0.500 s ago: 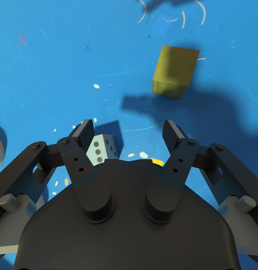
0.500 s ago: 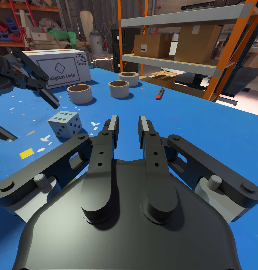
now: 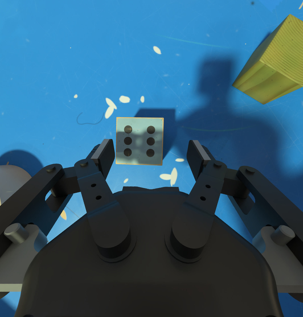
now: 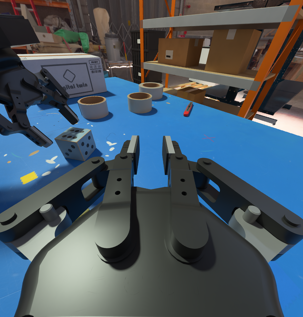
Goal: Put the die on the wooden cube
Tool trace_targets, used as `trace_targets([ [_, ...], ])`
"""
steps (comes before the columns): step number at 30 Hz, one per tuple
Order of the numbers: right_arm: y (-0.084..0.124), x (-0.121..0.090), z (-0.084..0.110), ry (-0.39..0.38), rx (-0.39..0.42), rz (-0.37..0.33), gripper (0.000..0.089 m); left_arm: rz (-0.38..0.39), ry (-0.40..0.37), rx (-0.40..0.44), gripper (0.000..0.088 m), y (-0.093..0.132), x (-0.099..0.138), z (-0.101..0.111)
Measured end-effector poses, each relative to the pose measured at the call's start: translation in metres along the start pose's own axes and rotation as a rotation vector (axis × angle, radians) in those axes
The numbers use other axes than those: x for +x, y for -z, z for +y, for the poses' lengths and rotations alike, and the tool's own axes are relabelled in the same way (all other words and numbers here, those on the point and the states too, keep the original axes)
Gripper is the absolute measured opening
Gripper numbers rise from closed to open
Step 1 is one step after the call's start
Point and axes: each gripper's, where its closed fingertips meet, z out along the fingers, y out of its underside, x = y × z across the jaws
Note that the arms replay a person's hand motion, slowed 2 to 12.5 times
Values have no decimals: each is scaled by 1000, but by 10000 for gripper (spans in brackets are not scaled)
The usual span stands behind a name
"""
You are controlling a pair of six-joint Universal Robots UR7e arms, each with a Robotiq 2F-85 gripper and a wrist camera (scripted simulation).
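Blue table (image 4: 216,163) holds one white box (image 4: 75,73), three tape rolls (image 4: 93,107), one wooden cube (image 3: 276,65), one die (image 3: 139,141) sitting under the left gripper (image 3: 149,152), jaws spread wide. Right gripper (image 4: 150,147) is parted too, empty.

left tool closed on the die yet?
No: in the left wrist view the left tool is open above the die, its fingers spread to either side, and the die sits on the blue table.
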Motion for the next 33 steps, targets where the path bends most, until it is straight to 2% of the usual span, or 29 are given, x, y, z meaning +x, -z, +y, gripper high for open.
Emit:
trace_targets([
  [9, -1, 1, 1, -6, -2, -2, 245, -4, -9, -49, 683, -14, -5, 7],
  [11, -1, 1, 1, -8, -1, -3, 245, -21, -22, -73, 627, -17, -8, 9],
  [13, -1, 1, 1, -10, 0, -4, 244, -43, -39, -91, 533, -18, -11, 10],
  [16, 0, 1, 0, -10, 2, -3, 244, -46, -67, -97, 535, -19, -11, 9],
  [21, 0, 2, 0, -9, 3, 0, 243, 0, -98, -42, 534, -12, 0, -4],
  [27, 0, 2, -1, -12, 4, -2, 244, 6, -116, 26, 534, 6, 8, -24],
  [33, 0, 2, 0, -12, 0, -1, 245, 55, -176, 96, 534, 23, 32, -48],
])
